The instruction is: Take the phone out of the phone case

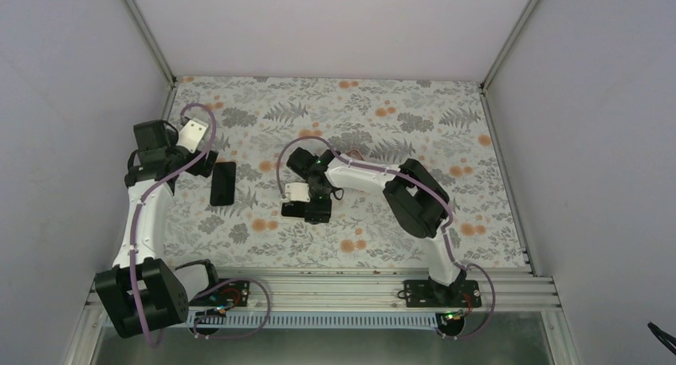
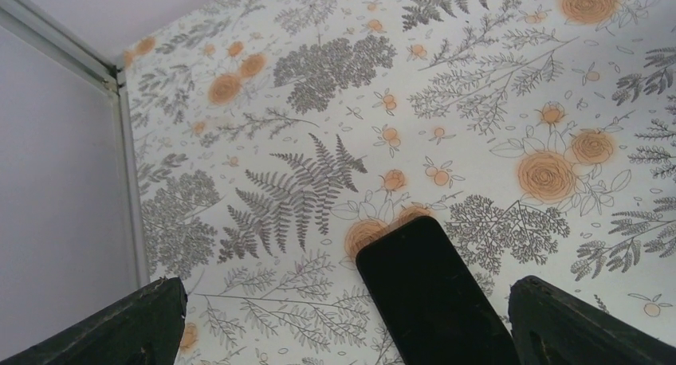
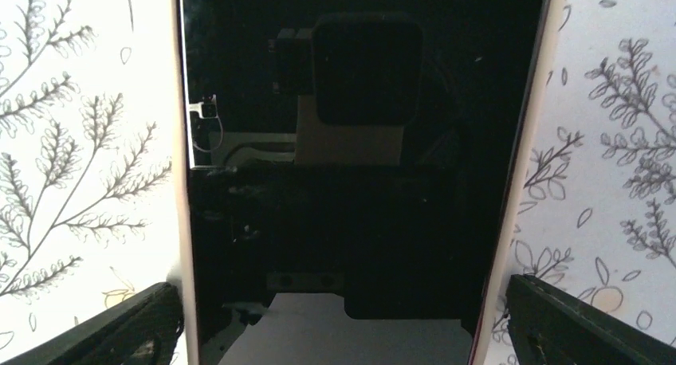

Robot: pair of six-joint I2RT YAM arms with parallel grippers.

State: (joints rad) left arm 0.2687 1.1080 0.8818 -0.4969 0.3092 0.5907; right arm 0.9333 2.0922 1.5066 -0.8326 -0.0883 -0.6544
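- Left tool (image 2: 347, 305): spread wide, holding nothing. It hangs over the left side of the bench (image 1: 398, 118), close to the left wall.
- Left fingers (image 2: 139, 325) show only as dark tips at the two bottom corners of the wrist view.
- A matte black slab (image 2: 434, 301) lies flat on the floral bench between those tips, its rounded end pointing far. The left finger stands well apart from it, but the right fingertip overlaps its edge in the view. From above, the slab lies just right of the left arm, long axis running near to far.
- I cannot tell whether this slab is a bare handset or something else, as no markings are visible.
- Right tool (image 3: 343, 317): also spread wide, reaching left to mid-bench and pointing straight down.
- Phone (image 3: 359, 182): a glossy black face fills the right wrist view and mirrors the camera block above it. It lies flat at mid-bench, under the right tool.
- Phone case (image 3: 182, 62): a thin pale-pink rim runs along both long edges of the phone, so it probably sits around it.
- Right fingers (image 3: 139, 325) flank the long edges. Whether they touch the rim cannot be judged from here.
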